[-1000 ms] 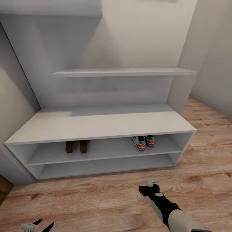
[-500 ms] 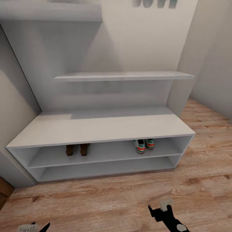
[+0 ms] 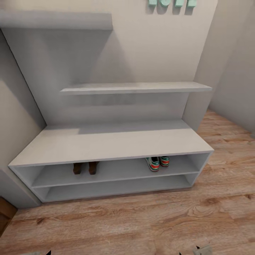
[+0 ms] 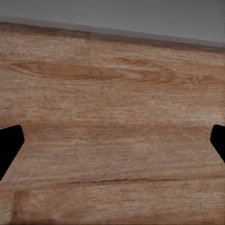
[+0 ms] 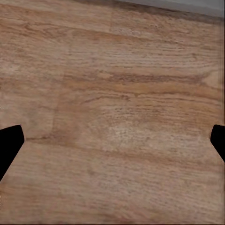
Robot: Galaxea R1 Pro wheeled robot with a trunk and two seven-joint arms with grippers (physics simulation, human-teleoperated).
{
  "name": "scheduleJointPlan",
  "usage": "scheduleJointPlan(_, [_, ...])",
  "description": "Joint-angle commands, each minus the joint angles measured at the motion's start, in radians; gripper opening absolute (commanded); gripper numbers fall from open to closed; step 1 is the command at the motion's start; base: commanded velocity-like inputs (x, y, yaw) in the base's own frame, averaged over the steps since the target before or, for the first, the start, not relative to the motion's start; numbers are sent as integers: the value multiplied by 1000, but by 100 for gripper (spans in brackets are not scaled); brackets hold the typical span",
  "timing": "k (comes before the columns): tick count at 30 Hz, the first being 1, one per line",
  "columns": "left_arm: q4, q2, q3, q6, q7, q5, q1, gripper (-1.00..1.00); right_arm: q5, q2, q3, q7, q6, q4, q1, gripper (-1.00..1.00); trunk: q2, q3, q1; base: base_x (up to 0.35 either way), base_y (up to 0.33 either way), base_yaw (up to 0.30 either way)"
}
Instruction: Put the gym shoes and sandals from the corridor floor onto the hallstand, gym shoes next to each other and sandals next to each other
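The two gym shoes point(image 3: 157, 162) stand side by side on the upper tier of the hallstand's point(image 3: 106, 143) low base, toward its right end. The two sandals point(image 3: 85, 167) stand side by side on the same tier, left of the middle. In the left wrist view my left gripper point(image 4: 112, 145) is open over bare corridor floor point(image 4: 112, 93), its dark fingers wide apart. My right gripper point(image 5: 112, 145) is open in the same way over the floor point(image 5: 117, 93). In the head view, one fingertip of each gripper peeks in at the bottom edge, well in front of the hallstand.
The hallstand has a grey back panel and two stepped upper shelves point(image 3: 134, 87). A wall closes it in on the left side. Green letters point(image 3: 171, 3) hang on the wall above. The floor point(image 3: 141, 219) runs in front and to the right.
The head view has tilted up a little. Both grippers have drawn back toward me and dropped to the bottom edge of the view. The shoes and sandals have stayed put.
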Motion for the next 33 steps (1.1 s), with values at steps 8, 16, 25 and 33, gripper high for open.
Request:
scheduleJointPlan(8, [22, 0, 5, -1, 0, 10, -1, 100, 7, -11, -8, 0, -111, 74, 10, 100, 56, 24, -31, 0, 0, 0])
scheduleJointPlan(16, [47, -11, 7, -2, 42, 14, -1, 100, -52, -5, -10, -88, -183, 93, 40, 100, 112, 49, -62, 0, 0, 0])
scheduleJointPlan(25, [49, -32, 4, -2, 106, 7, -1, 100, -112, -1, -9, -171, -188, 96, 43, 100, 175, 78, -96, 0, 0, 0])
scheduleJointPlan(33, [49, -33, 6, -2, 114, 7, -1, 100, -115, 7, -8, -176, -189, 97, 43, 100, 231, 103, -127, 0, 0, 0])
